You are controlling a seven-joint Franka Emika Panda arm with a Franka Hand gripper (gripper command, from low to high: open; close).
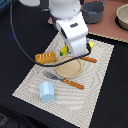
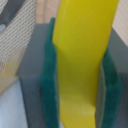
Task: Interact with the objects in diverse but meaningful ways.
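Observation:
In the wrist view my gripper (image 2: 80, 80) is shut on a yellow banana (image 2: 82, 50), its green pads (image 2: 49, 75) pressing on both sides. In the exterior view the arm's white wrist (image 1: 75, 37) hides the fingers, and the yellow ends of the banana (image 1: 64, 51) stick out on either side of it, above the round wooden plate (image 1: 69, 67). An orange-brown bread loaf (image 1: 45, 58) lies on the woven placemat (image 1: 30, 82) at the exterior view's left of the plate. A light blue cup (image 1: 47, 92) stands near the mat's front edge.
A fork (image 1: 62, 80) with an orange handle lies in front of the plate, and a knife's orange handle (image 1: 89, 59) shows beside it. A dark grey pot (image 1: 93, 11) and a pale bowl (image 1: 122, 17) stand on the wooden surface behind the mat.

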